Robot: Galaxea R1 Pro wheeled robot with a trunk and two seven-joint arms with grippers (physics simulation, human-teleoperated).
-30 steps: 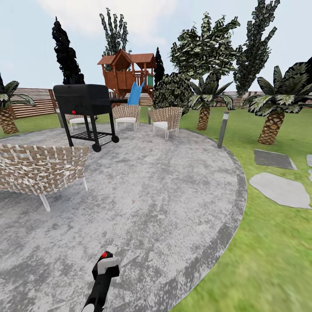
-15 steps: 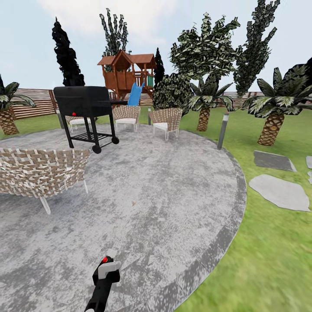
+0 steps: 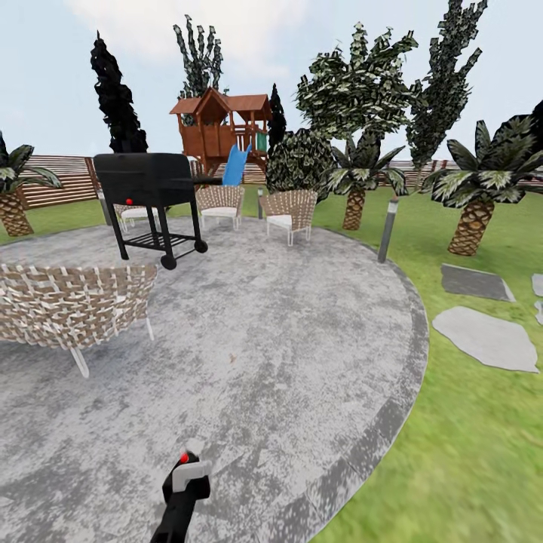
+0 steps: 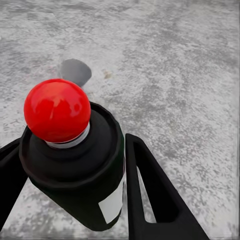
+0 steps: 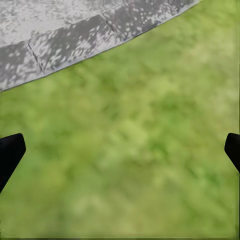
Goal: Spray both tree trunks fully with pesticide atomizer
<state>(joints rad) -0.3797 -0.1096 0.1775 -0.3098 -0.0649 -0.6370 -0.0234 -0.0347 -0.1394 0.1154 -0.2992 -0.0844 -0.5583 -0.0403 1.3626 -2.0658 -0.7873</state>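
Observation:
My left gripper [image 3: 181, 494] is shut on the pesticide atomizer [image 3: 186, 473], a slim black bottle with a grey head and a red knob, low in the head view over the stone patio. In the left wrist view the atomizer [image 4: 75, 165] stands upright between the two black fingers [image 4: 150, 195], its whitish label facing the camera. My right gripper [image 5: 120, 150] is open over the lawn, with nothing between its tips. A tree with a broad leafy crown [image 3: 356, 83] rises beyond the patio; its trunk is hidden behind a palm and a bush.
The round grey patio [image 3: 264, 347] holds a black grill [image 3: 151, 192] and wicker chairs [image 3: 72, 302] [image 3: 290, 210]. A lamp post [image 3: 388, 226] stands at its right rim. Palms [image 3: 475, 204], stepping stones [image 3: 486, 335], the playset [image 3: 222, 128] and the fence [image 3: 53, 177] lie beyond.
The whole head view has shifted slightly, so the camera has moved. The atomizer in my left gripper sits a little lower in the picture.

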